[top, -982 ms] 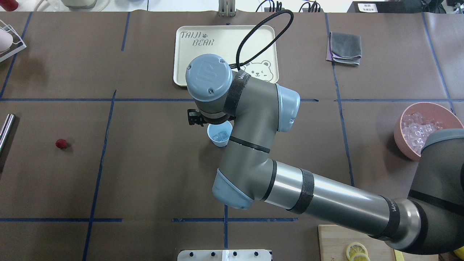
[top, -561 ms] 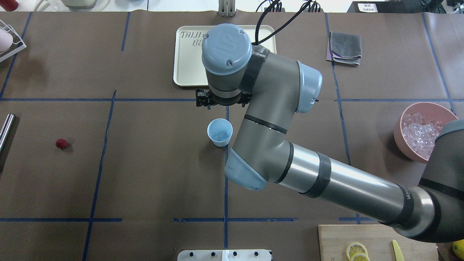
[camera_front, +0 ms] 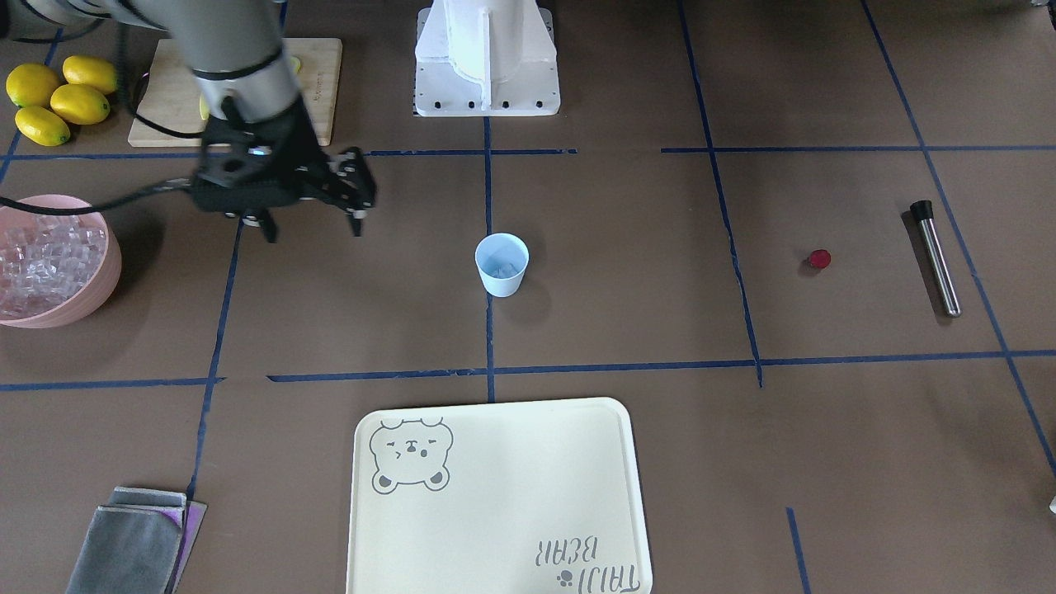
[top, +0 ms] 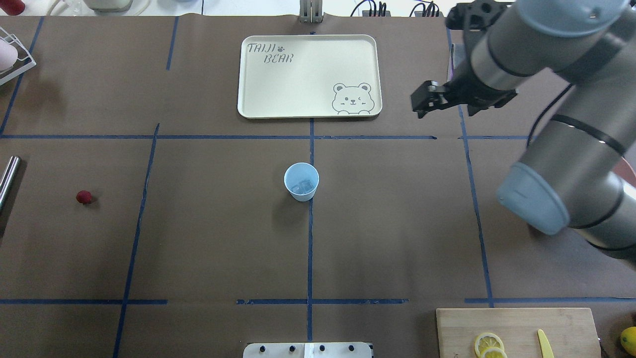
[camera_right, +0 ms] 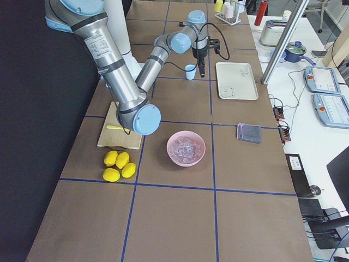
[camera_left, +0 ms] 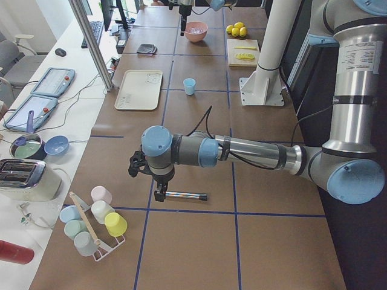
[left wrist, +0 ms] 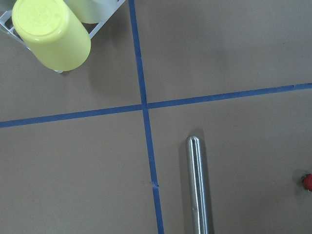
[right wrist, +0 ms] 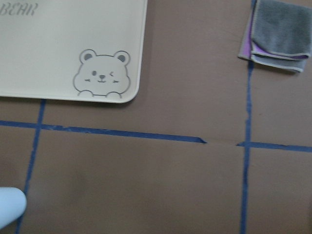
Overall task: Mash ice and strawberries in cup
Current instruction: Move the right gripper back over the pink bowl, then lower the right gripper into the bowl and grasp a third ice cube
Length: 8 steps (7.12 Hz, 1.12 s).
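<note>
The pale blue cup (top: 301, 182) (camera_front: 502, 266) stands upright at the table's middle with a few clear ice (top: 301, 188) cubes in its bottom. More ice (camera_front: 40, 262) fills the pink bowl (camera_front: 106, 280). The red strawberry (top: 84, 197) (camera_front: 818, 259) lies alone on the robot's left side. My right gripper (camera_front: 313, 233) hangs open and empty in the air between cup and bowl, well clear of both. My left gripper (camera_left: 158, 191) hovers over the end of a metal rod (camera_left: 184, 195); it is open.
The metal rod (camera_front: 936, 257) (left wrist: 197, 190) lies just beyond the strawberry (left wrist: 307, 181). A cream bear tray (top: 268, 89) sits behind the cup, a folded grey cloth (camera_front: 132, 536) at the far right. Cutting board (top: 516, 328) with lemon slices, whole lemons (camera_front: 58, 99) and a cup rack (camera_left: 91, 223) stand at the edges.
My right arm has swung from above the cup to the back right, leaving the cup uncovered. Cup and strawberry have not moved.
</note>
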Each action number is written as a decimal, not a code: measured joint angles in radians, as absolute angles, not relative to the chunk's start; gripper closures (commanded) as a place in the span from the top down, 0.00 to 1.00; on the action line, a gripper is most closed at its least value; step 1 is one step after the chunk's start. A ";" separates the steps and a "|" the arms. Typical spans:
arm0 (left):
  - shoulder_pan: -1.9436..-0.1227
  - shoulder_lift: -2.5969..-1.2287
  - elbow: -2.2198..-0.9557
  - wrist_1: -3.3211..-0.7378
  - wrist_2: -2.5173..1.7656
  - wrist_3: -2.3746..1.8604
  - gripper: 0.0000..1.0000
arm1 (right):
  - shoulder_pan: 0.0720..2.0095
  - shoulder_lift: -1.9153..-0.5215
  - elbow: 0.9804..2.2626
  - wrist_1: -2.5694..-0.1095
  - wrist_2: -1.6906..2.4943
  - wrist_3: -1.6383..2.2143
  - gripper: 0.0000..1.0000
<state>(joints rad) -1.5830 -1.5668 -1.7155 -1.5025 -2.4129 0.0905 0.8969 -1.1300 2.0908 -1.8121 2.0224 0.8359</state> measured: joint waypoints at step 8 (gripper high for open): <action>-1.582 -1.539 -1.757 -1.500 -2.414 0.090 1.00 | 1.109 -1.676 1.939 -1.329 2.138 0.367 0.99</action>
